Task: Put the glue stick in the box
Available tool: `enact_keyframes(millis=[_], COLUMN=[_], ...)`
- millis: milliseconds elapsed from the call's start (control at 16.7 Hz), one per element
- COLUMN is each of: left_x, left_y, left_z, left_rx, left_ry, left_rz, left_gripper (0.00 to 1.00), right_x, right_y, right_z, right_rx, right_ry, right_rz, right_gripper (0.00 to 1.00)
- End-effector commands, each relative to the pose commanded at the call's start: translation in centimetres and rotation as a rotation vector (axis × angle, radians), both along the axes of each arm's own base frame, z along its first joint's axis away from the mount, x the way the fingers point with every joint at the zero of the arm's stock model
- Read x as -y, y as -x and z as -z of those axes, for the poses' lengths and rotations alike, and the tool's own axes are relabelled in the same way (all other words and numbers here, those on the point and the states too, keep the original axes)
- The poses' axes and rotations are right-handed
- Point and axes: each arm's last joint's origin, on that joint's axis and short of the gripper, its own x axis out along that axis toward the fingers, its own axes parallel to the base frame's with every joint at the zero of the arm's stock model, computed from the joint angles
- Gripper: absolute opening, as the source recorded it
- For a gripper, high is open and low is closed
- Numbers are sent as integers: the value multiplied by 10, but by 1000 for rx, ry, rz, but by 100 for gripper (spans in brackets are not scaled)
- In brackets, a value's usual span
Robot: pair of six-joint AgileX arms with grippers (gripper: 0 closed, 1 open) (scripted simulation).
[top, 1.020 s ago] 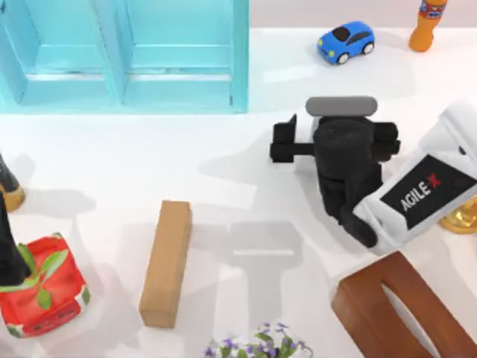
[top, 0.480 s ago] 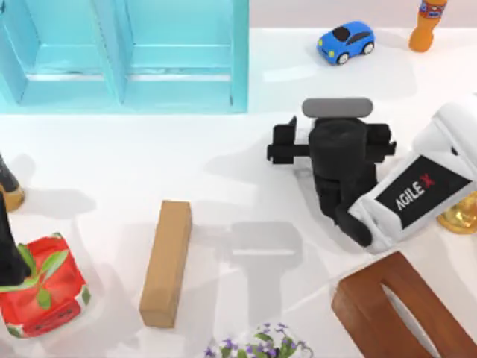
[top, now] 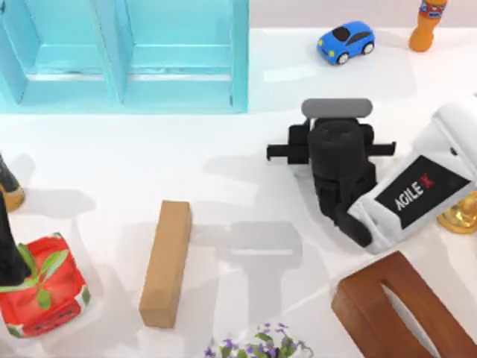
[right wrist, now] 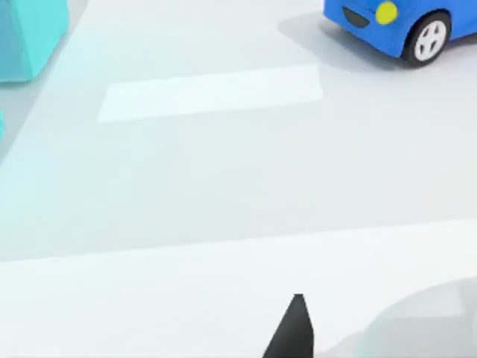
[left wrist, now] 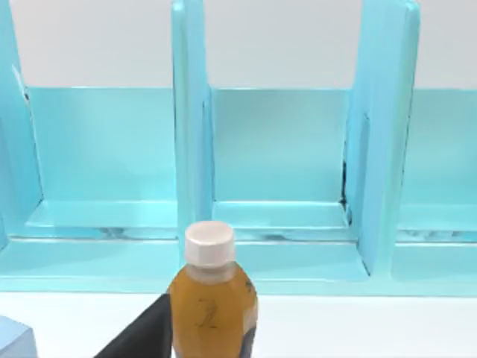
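The right tool (top: 332, 151) has turned at its wrist and narrowed its fingers.

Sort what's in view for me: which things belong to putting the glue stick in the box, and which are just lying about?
Job in hand: blue box; right pincer, over the table right of middle.

Lying about: toy car; orange bottle; wooden block; red carton; brown tissue box; flowers; left arm, parked at the left edge.
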Motion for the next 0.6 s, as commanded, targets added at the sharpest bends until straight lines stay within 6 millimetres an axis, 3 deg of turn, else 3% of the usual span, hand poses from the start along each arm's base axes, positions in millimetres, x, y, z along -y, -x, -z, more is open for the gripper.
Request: enact_keyframes(millis=[120, 180, 600], left_x=[0, 0, 0], left_y=[0, 0, 0], left_z=[0, 0, 0], left_rx=[0, 0, 0], left_ry=[0, 0, 0], left_rz=[0, 0, 0], left_gripper=[100, 100, 100], right_x=[0, 0, 0], right_y=[0, 0, 0], right_z=[0, 0, 0], right_rx=[0, 0, 0], right_ry=[0, 0, 0], right_rz=[0, 0, 0], right_gripper=[2, 0, 0])
